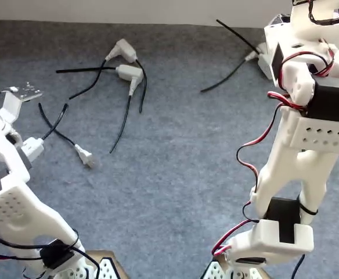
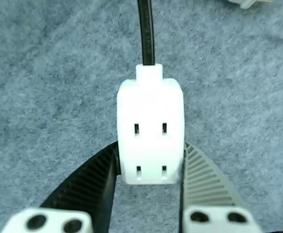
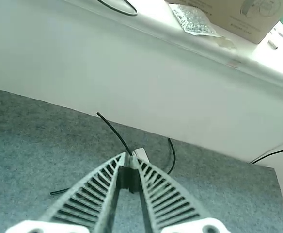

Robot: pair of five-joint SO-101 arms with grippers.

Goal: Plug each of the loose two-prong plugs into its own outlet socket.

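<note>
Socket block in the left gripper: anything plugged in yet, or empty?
Empty. In the left wrist view both slot pairs on the outlet socket are bare, no prongs in them.

Right gripper [image 3: 130,164] shut on nothing, a white plug [image 3: 140,156] lying beyond the tips, black cord [image 3: 113,132] trailing off over grey carpet [image 3: 35,131], white wall [image 3: 83,58] behind, cardboard box [image 3: 228,14] on a ledge [image 3: 153,18] above

Grey carpet [image 1: 187,163], white wall [image 3: 132,82]
</note>
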